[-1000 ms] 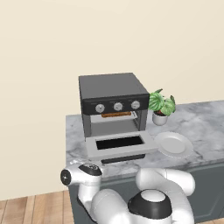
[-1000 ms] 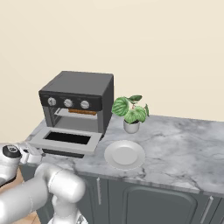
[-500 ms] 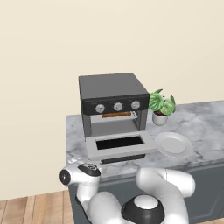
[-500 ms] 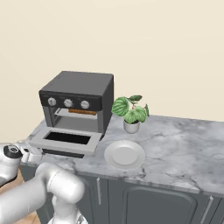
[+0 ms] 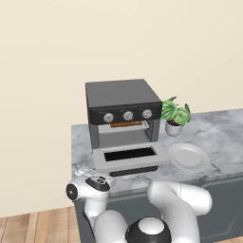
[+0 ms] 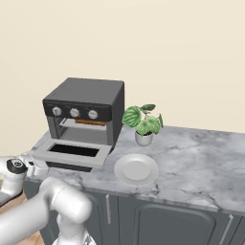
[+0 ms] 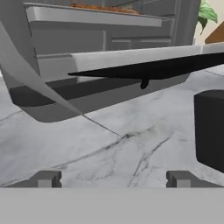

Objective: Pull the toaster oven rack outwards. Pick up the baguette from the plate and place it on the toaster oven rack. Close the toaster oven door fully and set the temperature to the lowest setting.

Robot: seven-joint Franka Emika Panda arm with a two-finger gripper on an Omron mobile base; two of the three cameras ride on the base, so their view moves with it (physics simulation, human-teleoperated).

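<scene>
Marble counter (image 6: 191, 158) | beige wall (image 5: 57, 47) | wood floor (image 5: 28, 228) | toaster oven door (image 5: 130, 155) down | tool (image 7: 114, 178) fingers apart, empty

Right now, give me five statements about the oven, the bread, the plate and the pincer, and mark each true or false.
1. The oven door hangs open, lying flat. True.
2. The baguette lies on the plate. False: the plate is bare; the baguette lies on the rack inside the oven.
3. The pincer is shut on the door handle. False: its tips stand apart over the counter, short of the door, holding nothing.
4. A potted plant stands beside the oven. True.
5. The plate sits on top of the oven. False: it sits on the counter, in front of the plant.
</scene>
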